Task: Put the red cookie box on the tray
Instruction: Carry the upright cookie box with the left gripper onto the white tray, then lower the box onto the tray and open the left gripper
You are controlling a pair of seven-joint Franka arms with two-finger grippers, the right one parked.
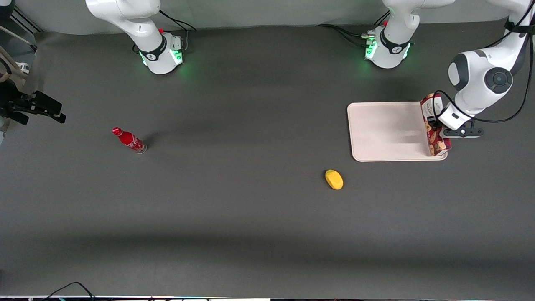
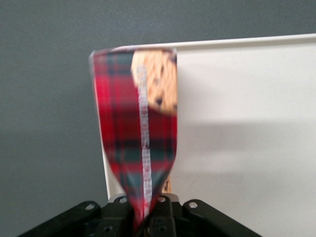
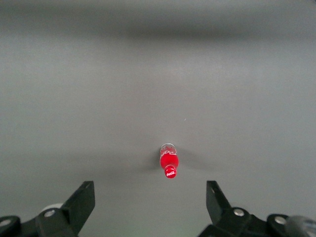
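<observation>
My gripper (image 1: pixel 435 125) pinches the red cookie box (image 1: pixel 434 125) tight at the edge of the tray (image 1: pixel 384 131) toward the working arm's end, so I should slide it toward nine o'clock, lower it flat, then let go gently.

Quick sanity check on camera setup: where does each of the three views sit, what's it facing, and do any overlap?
Front view: high, looking down at the table; both arms show, the hand shut on the red cookie box at the tray edge.
Left wrist view: on the working arm, facing down the box to the tray.
Right wrist view: on the parked arm, facing the red bottle.
Shared: box and tray; bottle.
</observation>
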